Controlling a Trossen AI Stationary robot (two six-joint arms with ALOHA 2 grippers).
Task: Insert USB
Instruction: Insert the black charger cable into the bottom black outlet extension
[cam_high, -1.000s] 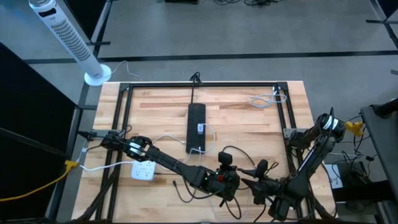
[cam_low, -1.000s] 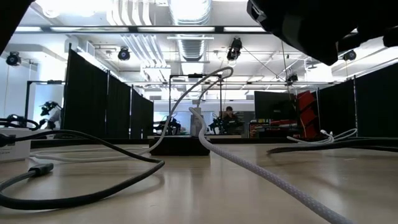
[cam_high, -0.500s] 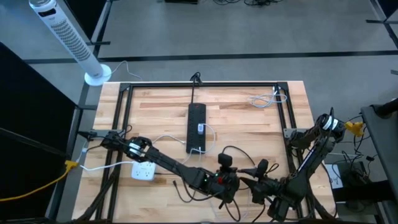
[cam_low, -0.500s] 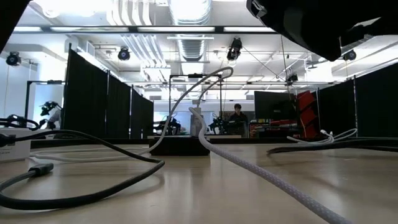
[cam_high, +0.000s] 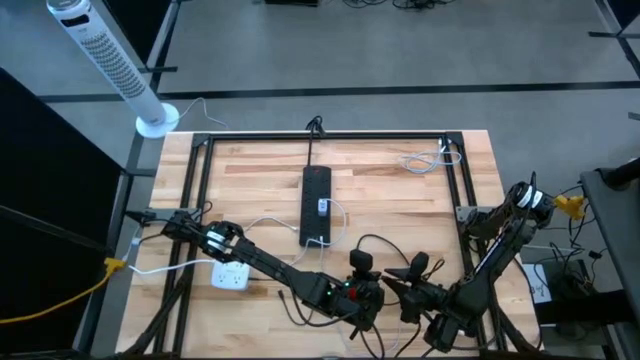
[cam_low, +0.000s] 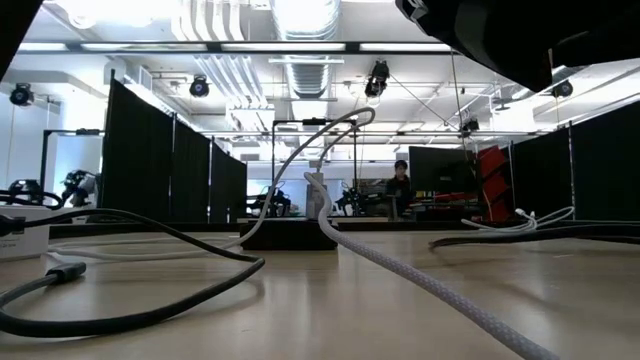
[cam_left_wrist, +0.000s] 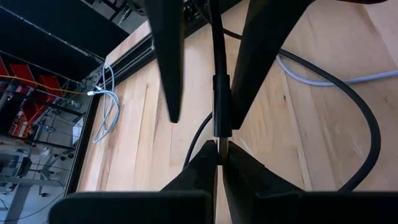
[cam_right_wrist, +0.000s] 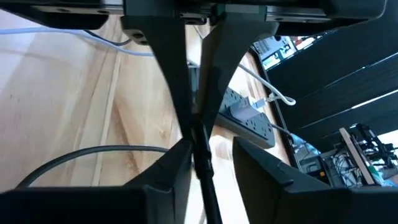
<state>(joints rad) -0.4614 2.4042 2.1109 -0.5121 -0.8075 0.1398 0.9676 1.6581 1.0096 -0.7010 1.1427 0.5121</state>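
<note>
A black USB cable (cam_high: 372, 243) loops over the wooden table near its near edge. Its plug end (cam_left_wrist: 218, 102) is between my two grippers. My left gripper (cam_left_wrist: 219, 148) is shut on the plug's tip; it also shows in the high view (cam_high: 376, 294). My right gripper (cam_right_wrist: 211, 152) faces it from the table's right side (cam_high: 400, 288), open, its fingers on either side of the cable just behind the plug. A black power strip (cam_high: 316, 205) lies at the table's middle with a white charger (cam_high: 322, 207) plugged in. My left gripper pinches the plug's thin front tip (cam_left_wrist: 218, 140) between its two fingers, which come level from the table's left side, along the cable. The plug is off the table. My right gripper has one finger (cam_left_wrist: 239, 93) close against the cable; I cannot tell whether it touches.
A white power adapter (cam_high: 230, 273) lies by the left arm. A white braided cable (cam_low: 420, 280) runs from the power strip (cam_low: 290, 235) toward the near edge. A pale coiled cable (cam_high: 420, 161) lies at the far right. A black metal frame (cam_high: 330, 137) borders the table.
My right gripper has gone a little toward the table's left edge, closer to my left gripper and the plug.
</note>
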